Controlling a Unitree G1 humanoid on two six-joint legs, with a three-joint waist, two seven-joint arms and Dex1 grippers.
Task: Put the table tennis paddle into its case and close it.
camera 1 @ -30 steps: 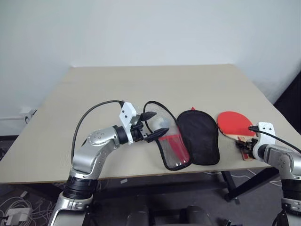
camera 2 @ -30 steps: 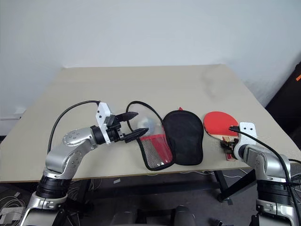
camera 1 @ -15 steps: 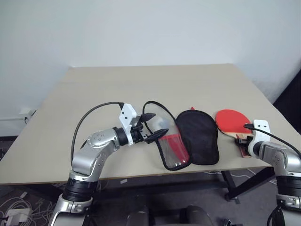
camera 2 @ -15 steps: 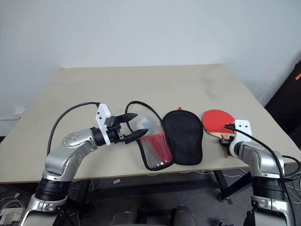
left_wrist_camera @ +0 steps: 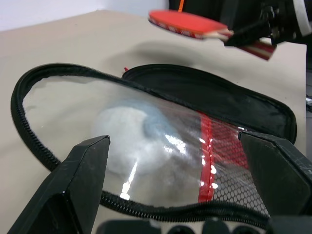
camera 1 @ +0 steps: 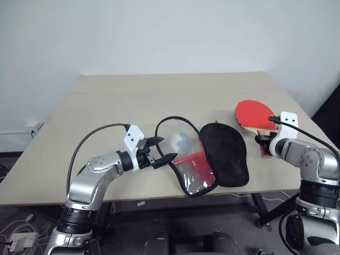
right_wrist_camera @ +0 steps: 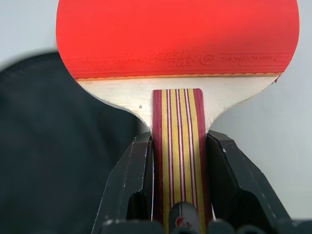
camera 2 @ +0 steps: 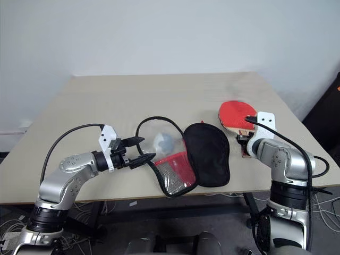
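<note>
Up off the table [camera 1: 133, 101] has come the table tennis paddle [camera 1: 251, 114], and now it hangs in the air beside the open case [camera 1: 215, 156]. That case lies flat near the front edge. Right gripper [right_wrist_camera: 176, 161] pinches the paddle's striped handle. Left gripper [camera 1: 161, 150] has its fingers spread wide by the case's clear half.

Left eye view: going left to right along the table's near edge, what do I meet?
Left claw → clear half of the case → black half of the case → right claw, shut on the table tennis paddle.
</note>
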